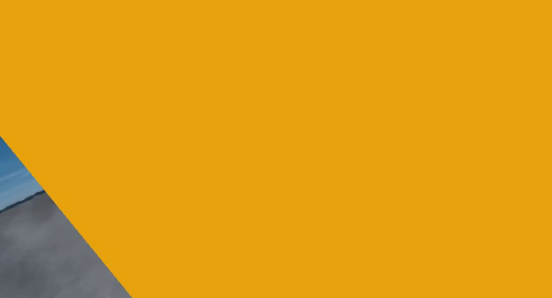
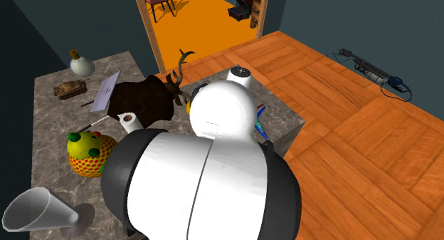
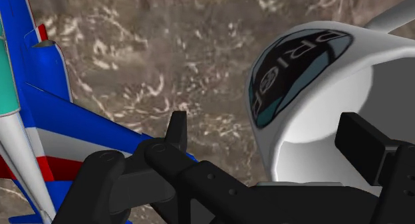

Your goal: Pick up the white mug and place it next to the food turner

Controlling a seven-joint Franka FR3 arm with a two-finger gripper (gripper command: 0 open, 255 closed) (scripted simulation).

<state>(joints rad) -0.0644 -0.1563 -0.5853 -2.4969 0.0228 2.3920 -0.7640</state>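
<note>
Over the counter (image 3: 199, 56), your fingers (image 3: 176, 128) stood apart astride the rim of the white mug (image 3: 372, 63) (likely rigid, light, slick); that wall offered hold.

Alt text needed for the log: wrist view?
White mug with a round dark logo, close before the open gripper, whose fingers straddle its near wall. A blue, white and red toy plane sits beside it on a brown marbled top.

One white mug (image 3: 299, 76) (a single round dark emblem on it). One blue, white and red toy aeroplane (image 3: 46, 123). On one marbled table (image 2: 50, 128): one corked flask (image 2: 80, 63), one paper roll (image 2: 129, 122), one antlered deer head (image 2: 142, 100), one white cone (image 2: 35, 211) at seven o'clock.
</note>
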